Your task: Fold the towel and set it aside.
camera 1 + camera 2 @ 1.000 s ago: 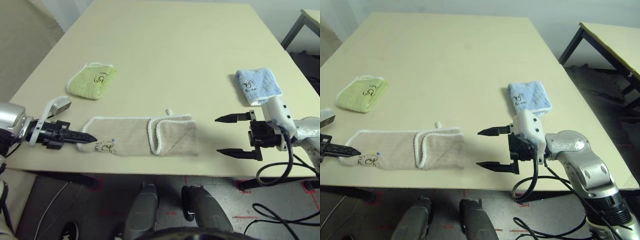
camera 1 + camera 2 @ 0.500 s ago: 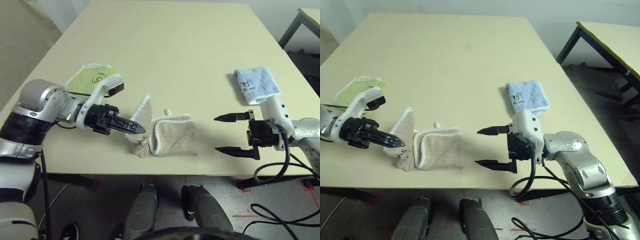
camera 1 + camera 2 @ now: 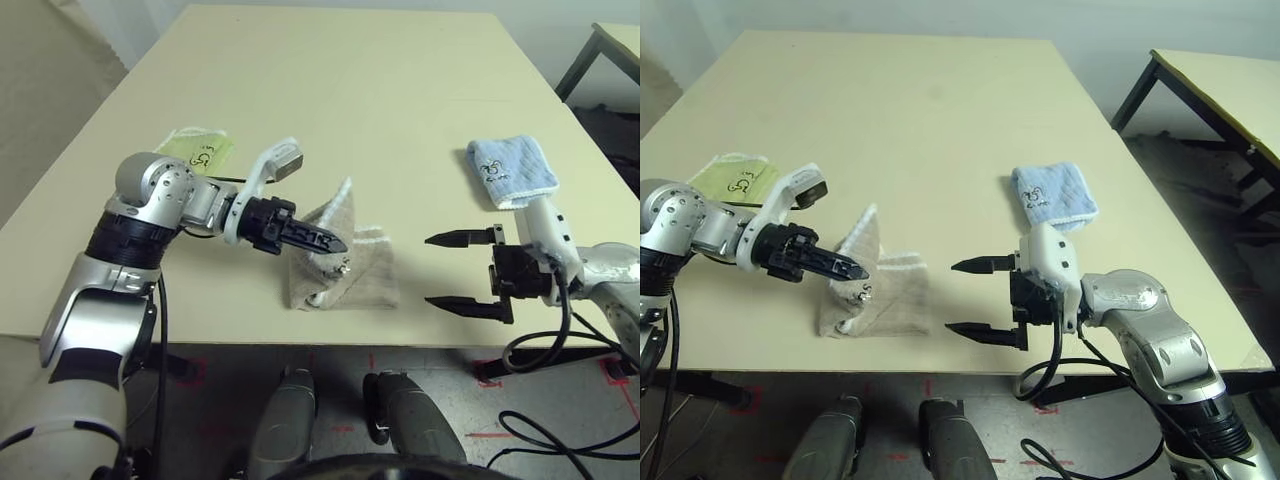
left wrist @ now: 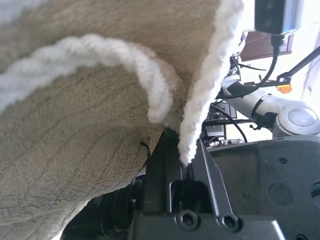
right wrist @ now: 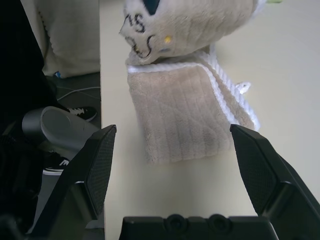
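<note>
— What's nearest?

— My right gripper [image 3: 452,270], jaws spread wide, empty, near the table's [image 3: 380,120] front edge, pointing at the towel [image 3: 345,275].

— And the towel?

— Bunched at the front edge. My left gripper [image 3: 335,243] is clamped on one end, lifted over the rest.

— Farther back?

— A green towel [image 3: 198,150] left, a blue towel [image 3: 510,170] right.

Left hand [image 3: 335,243] clamped, reaching rightward; right hand [image 3: 446,270] spread, hovering.

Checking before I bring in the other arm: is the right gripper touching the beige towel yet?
No. The right gripper hangs open beside the towel, with bare table showing between its fingertips and the cloth.
</note>
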